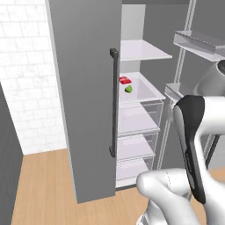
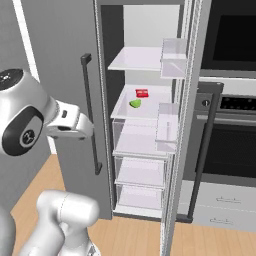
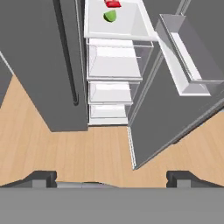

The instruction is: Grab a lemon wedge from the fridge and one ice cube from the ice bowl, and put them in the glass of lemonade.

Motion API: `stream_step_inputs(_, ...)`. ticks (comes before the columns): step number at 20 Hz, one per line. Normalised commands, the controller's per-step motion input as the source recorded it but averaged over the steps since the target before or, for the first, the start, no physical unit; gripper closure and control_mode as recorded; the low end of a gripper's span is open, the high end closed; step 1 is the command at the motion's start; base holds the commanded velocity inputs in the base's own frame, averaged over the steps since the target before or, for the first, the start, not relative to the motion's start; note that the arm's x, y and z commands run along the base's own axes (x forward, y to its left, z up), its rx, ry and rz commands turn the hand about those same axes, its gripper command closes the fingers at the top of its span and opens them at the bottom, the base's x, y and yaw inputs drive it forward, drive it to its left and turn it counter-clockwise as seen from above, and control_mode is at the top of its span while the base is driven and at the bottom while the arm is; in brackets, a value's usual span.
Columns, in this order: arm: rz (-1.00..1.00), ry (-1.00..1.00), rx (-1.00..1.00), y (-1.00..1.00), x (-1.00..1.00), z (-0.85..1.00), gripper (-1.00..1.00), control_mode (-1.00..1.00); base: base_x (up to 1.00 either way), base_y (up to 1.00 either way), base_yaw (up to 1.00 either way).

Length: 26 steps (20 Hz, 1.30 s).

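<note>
The pincer (image 3: pixel 112 177) stands wide apart with nothing between its tips, pointing down over the wooden floor (image 3: pixel 87 151) in front of the fridge (image 1: pixel 83 88). The fridge's right door (image 3: pixel 175 109) is swung open, the left one closed. Well ahead of the pincer, on a white shelf (image 3: pixel 131 26) inside, lies the lemon wedge (image 3: pixel 110 16), with a small red item (image 3: pixel 113 3) just beyond it, perhaps touching; the view is too coarse to tell.

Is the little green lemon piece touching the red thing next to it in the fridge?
Apart. In the right base view, the lemon wedge lies in front of the small red item with a strip of bare white shelf between them.
</note>
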Motion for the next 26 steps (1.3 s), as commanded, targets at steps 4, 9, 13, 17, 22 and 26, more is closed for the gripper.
stream_step_inputs(4, -0.05, -0.02, 0.02, -0.02, -0.55, -0.02, -1.00, -1.00, 0.00, 0.00, 0.00)
stream_step_inputs(9, -0.04, 0.00, 0.07, 0.07, -0.01, 0.09, -1.00, -1.00, 0.00, 0.00, 0.00)
stream_step_inputs(13, -0.03, -0.03, 0.07, 0.00, 0.01, 0.01, -1.00, -1.00, 0.00, 0.00, 0.00)
stream_step_inputs(17, -0.12, -0.03, 0.00, 0.13, 0.00, 0.00, -1.00, -1.00, 0.00, 0.00, 0.00)
stream_step_inputs(22, -0.07, -0.11, 0.00, 0.39, -0.10, -0.04, -1.00, -1.00, 0.00, 0.00, 0.00)
stream_step_inputs(26, 0.00, -0.11, 0.00, 0.14, -0.13, -0.05, -1.00, -1.00, 0.00, 0.00, 0.00)
